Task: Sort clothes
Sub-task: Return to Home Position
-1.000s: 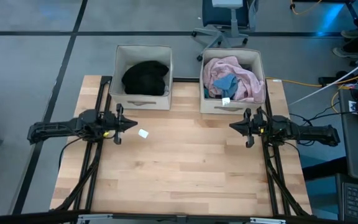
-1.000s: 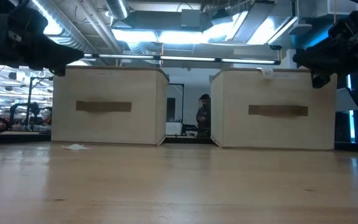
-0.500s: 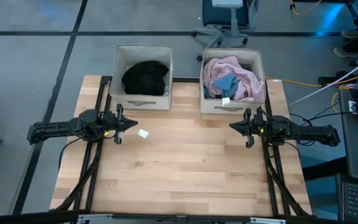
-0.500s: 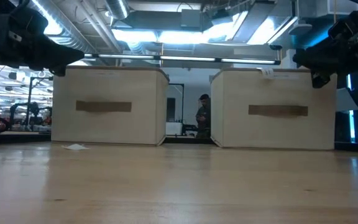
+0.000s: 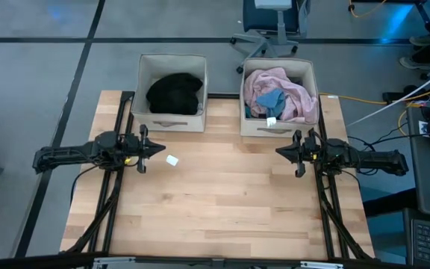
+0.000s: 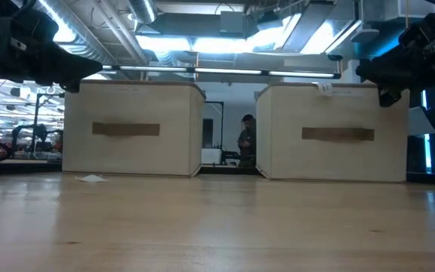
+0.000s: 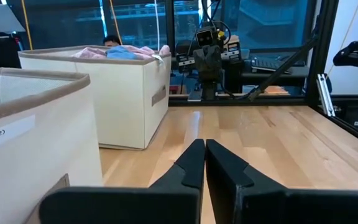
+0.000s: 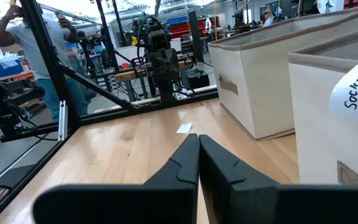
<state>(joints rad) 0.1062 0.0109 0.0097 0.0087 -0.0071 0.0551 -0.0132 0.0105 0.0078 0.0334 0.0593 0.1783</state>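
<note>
Pale wood counter (image 5: 222, 202) lies almost bare, with just a small white scrap (image 5: 172, 160) near the left arm (image 5: 88, 155). Two beige bins stand side by side along the far edge. The left bin (image 5: 144, 104) holds a heap of black clothes (image 5: 175, 93). The right bin (image 5: 246, 112) holds a pink shirt (image 5: 295, 93) bunched around a blue piece (image 5: 269, 99), and a white tag (image 5: 272, 121) hangs over its front rim. At the counter's left edge the left jaws are pressed together, empty, pointing across at the other arm. The right arm (image 5: 357, 159) faces it from the right edge, the right jaws also together and holding nothing. Between the bins, far back in the room, a person (image 6: 246, 140) stands.
</note>
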